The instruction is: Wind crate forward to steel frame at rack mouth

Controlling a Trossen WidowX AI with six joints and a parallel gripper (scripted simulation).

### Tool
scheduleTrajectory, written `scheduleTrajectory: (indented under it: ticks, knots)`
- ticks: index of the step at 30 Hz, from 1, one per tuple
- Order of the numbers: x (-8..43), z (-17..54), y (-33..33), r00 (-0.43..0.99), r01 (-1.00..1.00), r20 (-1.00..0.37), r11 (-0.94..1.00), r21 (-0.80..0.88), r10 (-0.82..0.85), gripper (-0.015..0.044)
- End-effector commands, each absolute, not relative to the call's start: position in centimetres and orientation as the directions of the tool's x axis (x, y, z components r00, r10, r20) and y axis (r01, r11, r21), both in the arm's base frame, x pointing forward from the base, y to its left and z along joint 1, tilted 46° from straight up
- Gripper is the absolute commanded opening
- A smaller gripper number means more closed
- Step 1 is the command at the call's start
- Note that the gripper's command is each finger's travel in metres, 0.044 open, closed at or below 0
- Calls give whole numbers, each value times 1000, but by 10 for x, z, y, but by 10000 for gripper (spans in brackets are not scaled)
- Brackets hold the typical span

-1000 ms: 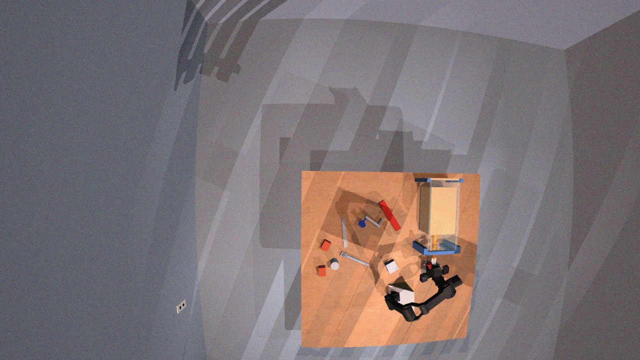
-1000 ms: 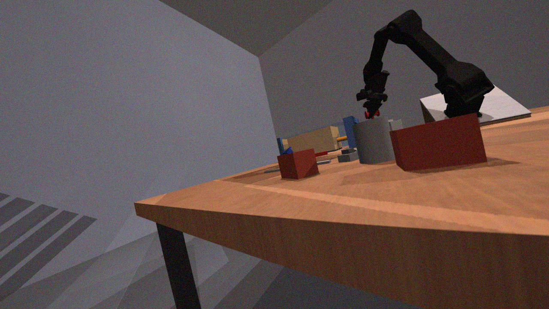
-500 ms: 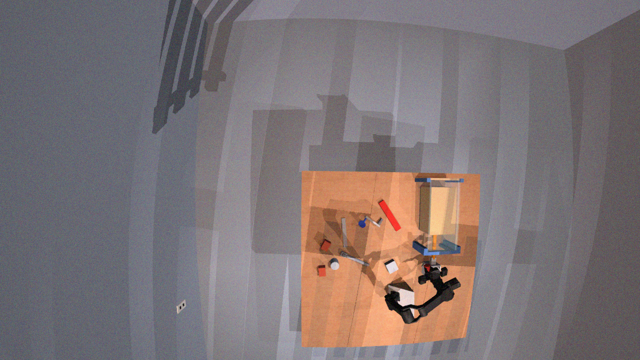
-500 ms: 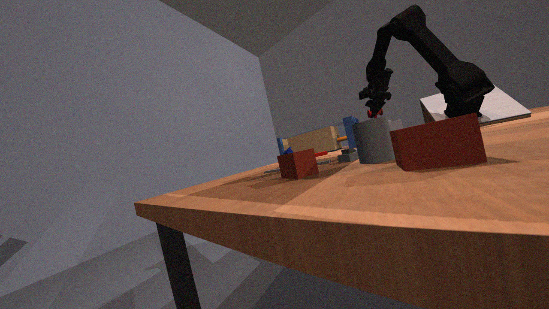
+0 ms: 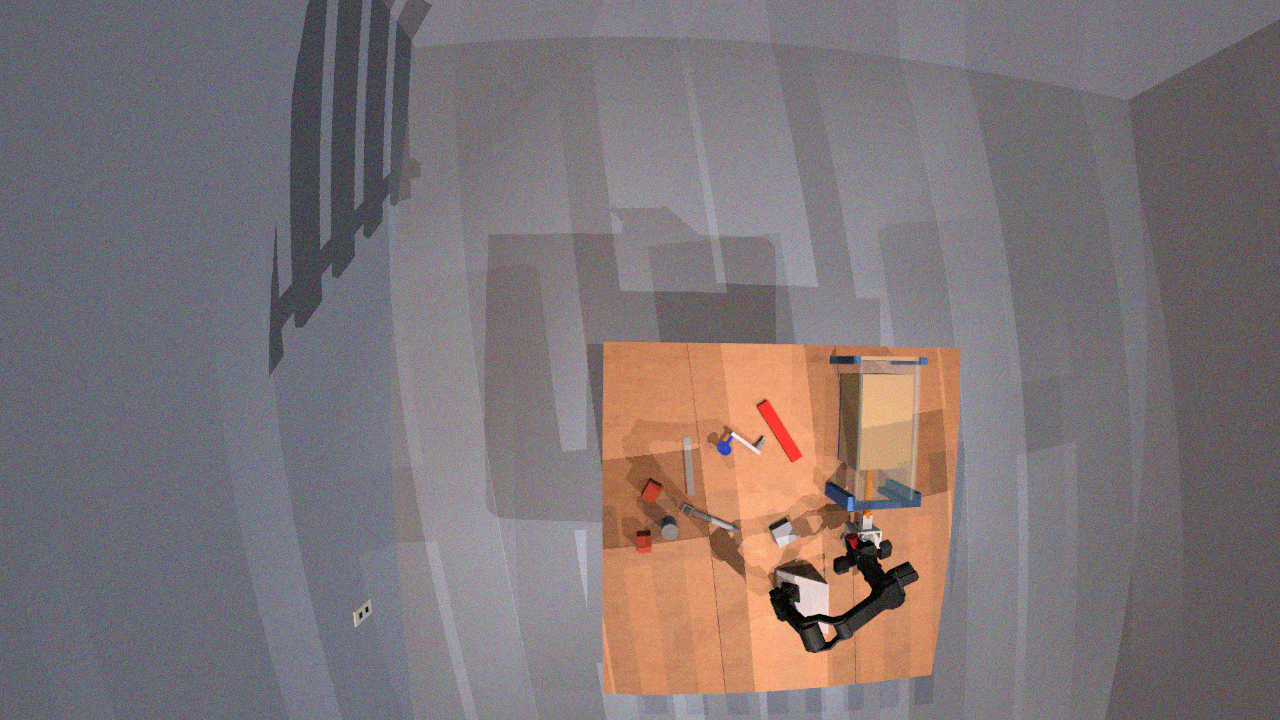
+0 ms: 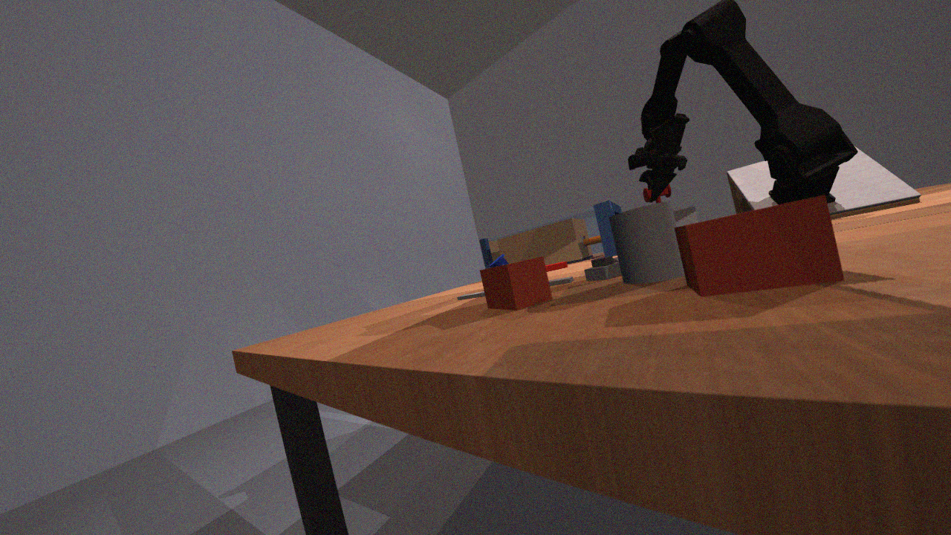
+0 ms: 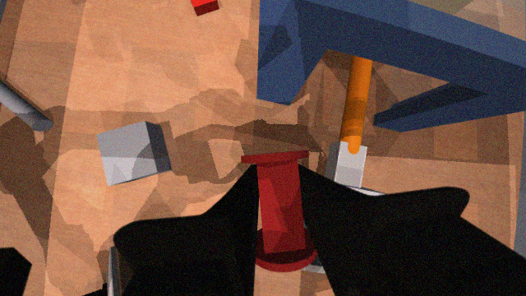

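The tan crate (image 5: 888, 420) (image 6: 541, 241) sits flat inside the clear-panelled cubby, with a gap between its front and the blue steel frame (image 6: 608, 228) (image 7: 390, 45) at the mouth. The orange strap (image 5: 868, 483) (image 7: 356, 99) runs from the crate through the frame to the winch's pale block (image 7: 350, 168). My gripper (image 5: 853, 540) (image 6: 657, 192) (image 7: 272, 168) is shut on the red grip (image 7: 283, 222) of the winch handle, which stands upright between the fingers. It is above the winch. The winch's top hole and the handle's key are hidden by the fingers.
A grey block (image 5: 782, 533) (image 7: 131, 154) lies left of the winch. Farther left are a wrench (image 5: 711, 518), a grey bar (image 5: 688, 465), a blue-knobbed tool (image 5: 724, 446), a grey cylinder (image 5: 669, 528) (image 6: 646, 242) and two red blocks. A red bar (image 5: 778, 430) lies left of the cubby.
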State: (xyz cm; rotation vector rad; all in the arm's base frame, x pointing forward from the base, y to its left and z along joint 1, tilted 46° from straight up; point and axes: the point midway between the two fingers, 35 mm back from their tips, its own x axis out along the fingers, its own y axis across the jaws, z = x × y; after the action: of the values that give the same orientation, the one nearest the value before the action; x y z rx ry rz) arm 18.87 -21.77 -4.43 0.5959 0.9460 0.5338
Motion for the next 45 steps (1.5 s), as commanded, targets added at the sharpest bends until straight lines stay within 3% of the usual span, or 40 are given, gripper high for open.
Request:
scheduleTrajectory:
  ticks: [1,45]
  knots:
    - [179,-45,-212,463,-153,-587,713,684,663,0]
    - [128,-43,-206,461,-151,-589,713,685,663,0]
